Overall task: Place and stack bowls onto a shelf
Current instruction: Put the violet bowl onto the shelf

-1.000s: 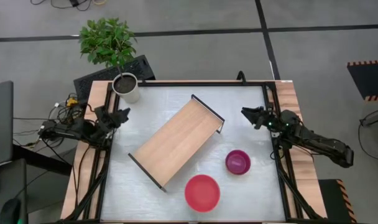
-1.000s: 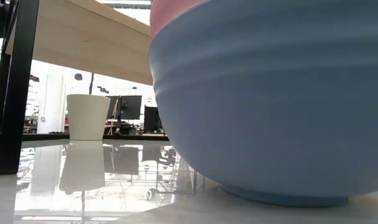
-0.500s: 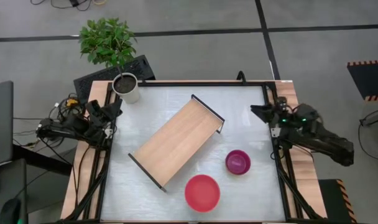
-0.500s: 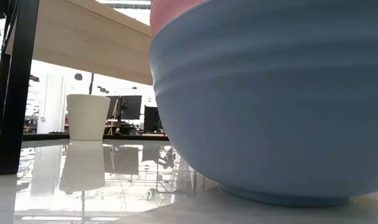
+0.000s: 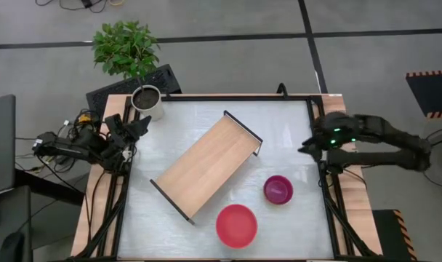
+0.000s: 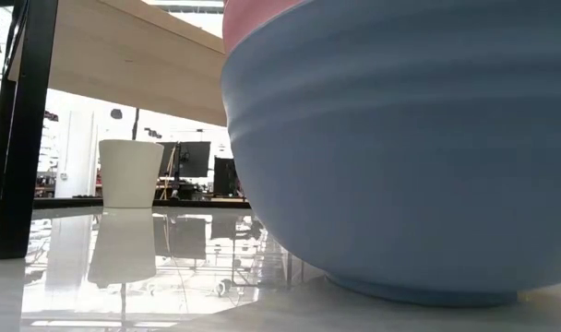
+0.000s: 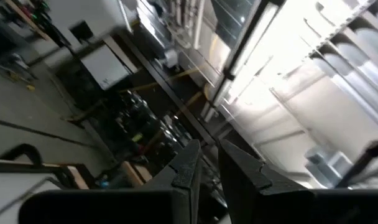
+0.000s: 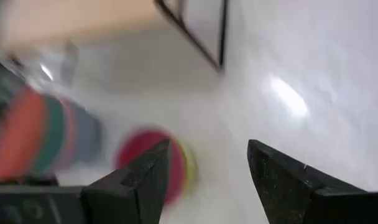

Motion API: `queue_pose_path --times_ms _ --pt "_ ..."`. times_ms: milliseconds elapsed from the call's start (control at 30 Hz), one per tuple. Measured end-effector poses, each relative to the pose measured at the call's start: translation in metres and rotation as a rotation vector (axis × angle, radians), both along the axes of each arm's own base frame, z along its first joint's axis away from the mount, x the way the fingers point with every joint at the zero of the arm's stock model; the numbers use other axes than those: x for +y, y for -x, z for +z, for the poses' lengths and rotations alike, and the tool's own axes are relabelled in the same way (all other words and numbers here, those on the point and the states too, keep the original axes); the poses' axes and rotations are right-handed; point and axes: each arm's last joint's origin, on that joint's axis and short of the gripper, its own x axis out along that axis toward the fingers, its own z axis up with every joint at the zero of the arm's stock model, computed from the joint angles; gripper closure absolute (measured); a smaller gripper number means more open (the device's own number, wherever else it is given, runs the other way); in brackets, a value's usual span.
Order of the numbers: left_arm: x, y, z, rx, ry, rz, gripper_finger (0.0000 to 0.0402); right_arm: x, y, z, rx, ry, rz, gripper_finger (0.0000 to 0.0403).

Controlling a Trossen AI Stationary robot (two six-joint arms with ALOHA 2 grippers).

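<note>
Shelf empty; right gripper open at table edge

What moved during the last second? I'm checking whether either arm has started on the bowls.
The right gripper swung toward the table's front and slightly right, fingers open, holding nothing. The left gripper only shifted slightly at the left edge. Shelf and red bowl stayed put.

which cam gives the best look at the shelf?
High view: the whole shelf shows, lying diagonally mid-table with both black end frames. Low view catches only its board underside and one frame leg. Right wrist view shows a blurred corner. Left wrist view misses it.
</note>
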Motion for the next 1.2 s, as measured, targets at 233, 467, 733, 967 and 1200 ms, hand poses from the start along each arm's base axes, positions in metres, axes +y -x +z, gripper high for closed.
queue_pose_path --times_ms 233,467,733,967,1200 --pt "-0.002 -0.001 0.001 -0.012 -0.046 -0.078 0.0358 0.027 -0.043 -0.027 0.220 -0.025 0.246 0.0184" --pt "-0.003 -0.001 0.000 0.009 -0.070 -0.066 0.0358 0.066 -0.066 -0.040 0.231 0.139 0.279 0.0205" --pt "-0.003 -0.004 -0.004 0.062 -0.074 -0.051 0.0358 0.082 -0.082 -0.063 0.362 0.254 0.303 0.0209" --pt "-0.003 -0.006 -0.008 0.101 -0.053 -0.068 0.0358 0.082 -0.095 -0.078 0.449 0.287 0.322 0.0209" --pt "-0.003 -0.007 -0.010 0.114 -0.037 -0.082 0.0358 0.073 -0.099 -0.079 0.467 0.273 0.324 0.0209"
